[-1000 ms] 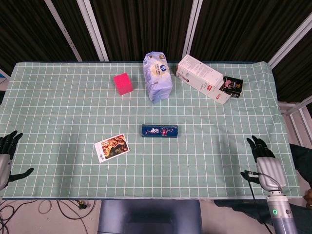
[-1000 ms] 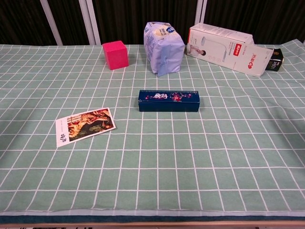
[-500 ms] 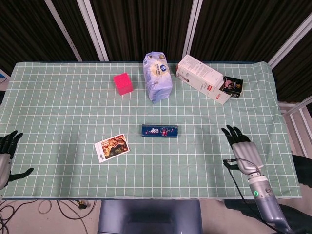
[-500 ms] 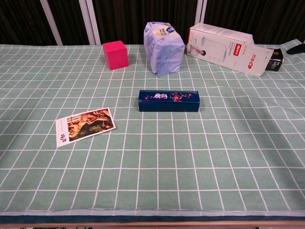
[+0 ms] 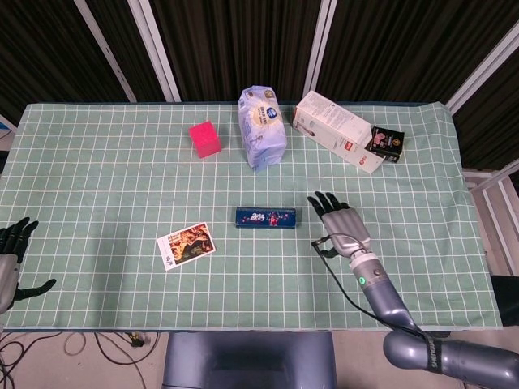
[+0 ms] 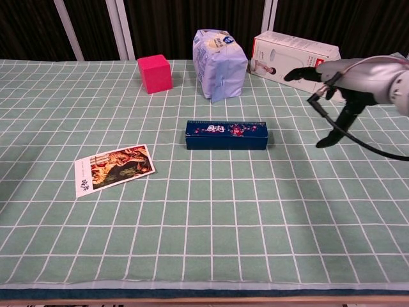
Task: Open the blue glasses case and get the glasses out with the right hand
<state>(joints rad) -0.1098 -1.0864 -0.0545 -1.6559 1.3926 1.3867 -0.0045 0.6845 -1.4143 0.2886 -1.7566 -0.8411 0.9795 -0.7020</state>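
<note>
A pale green cloth with a white grid (image 5: 105, 178) is covering the tabletop. At its near left edge the left hand (image 5: 10, 261) is hovering, fingers spread and holding nothing. Near the centre, the closed dark blue rectangular glasses case (image 5: 266, 217) is lying, the right hand (image 5: 340, 224) hovering beside it, fingers wide, empty. Black corrugated panels with white posts (image 5: 243, 40) are standing behind the far edge.

Glossy blue glasses case (image 6: 227, 135), matt checked cloth tablecloth (image 6: 192, 211), glossy card (image 6: 114, 169)
</note>
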